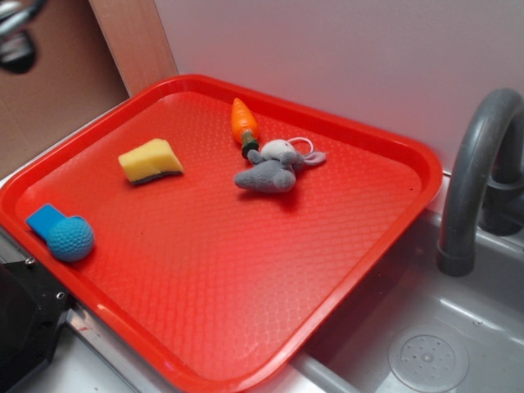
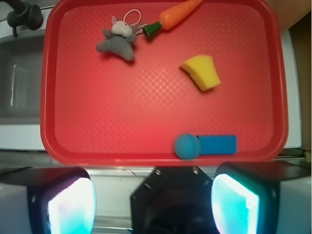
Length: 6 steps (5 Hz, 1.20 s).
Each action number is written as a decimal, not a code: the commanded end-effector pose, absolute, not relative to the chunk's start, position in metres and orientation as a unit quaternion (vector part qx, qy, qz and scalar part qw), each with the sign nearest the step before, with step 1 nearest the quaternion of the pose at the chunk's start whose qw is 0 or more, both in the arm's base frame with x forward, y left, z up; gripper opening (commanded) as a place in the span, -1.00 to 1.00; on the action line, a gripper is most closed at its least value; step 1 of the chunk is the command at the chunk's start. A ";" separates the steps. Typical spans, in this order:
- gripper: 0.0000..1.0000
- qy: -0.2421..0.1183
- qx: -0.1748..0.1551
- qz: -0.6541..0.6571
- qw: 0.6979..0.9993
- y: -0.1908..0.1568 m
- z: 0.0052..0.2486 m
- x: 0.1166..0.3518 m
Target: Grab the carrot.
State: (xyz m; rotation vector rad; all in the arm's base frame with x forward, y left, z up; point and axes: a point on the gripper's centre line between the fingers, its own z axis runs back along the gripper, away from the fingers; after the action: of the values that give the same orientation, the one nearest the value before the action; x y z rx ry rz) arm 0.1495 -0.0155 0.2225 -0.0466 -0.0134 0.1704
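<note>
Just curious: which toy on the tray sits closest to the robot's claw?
The blue ball, at the tray's near edge by the open gripper; carrot lies farthest.

The gripper (image 2: 153,202) is seen in the wrist view at the bottom edge, with its two fingers (image 2: 63,202) spread wide apart (one at the lower left, the other at the lower right). Nothing is held between them. The inner pads are lit a pale cyan. Between the fingers, a dark piece beside the tray is seen. In the exterior view, only a dark part of the arm (image 1: 24,315) is shown at the upper left corner.
</note>
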 end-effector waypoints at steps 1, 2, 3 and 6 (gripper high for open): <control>1.00 -0.021 -0.052 0.207 0.977 0.029 0.203 0.219; 1.00 -0.030 -0.052 0.222 0.973 0.034 0.187 0.239; 1.00 -0.034 -0.045 0.268 0.962 0.031 0.162 0.256; 1.00 0.017 -0.067 0.418 0.906 0.019 0.102 0.314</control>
State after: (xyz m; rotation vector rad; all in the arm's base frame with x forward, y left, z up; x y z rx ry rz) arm 0.3087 0.0190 0.0851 -0.1166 0.0930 0.8809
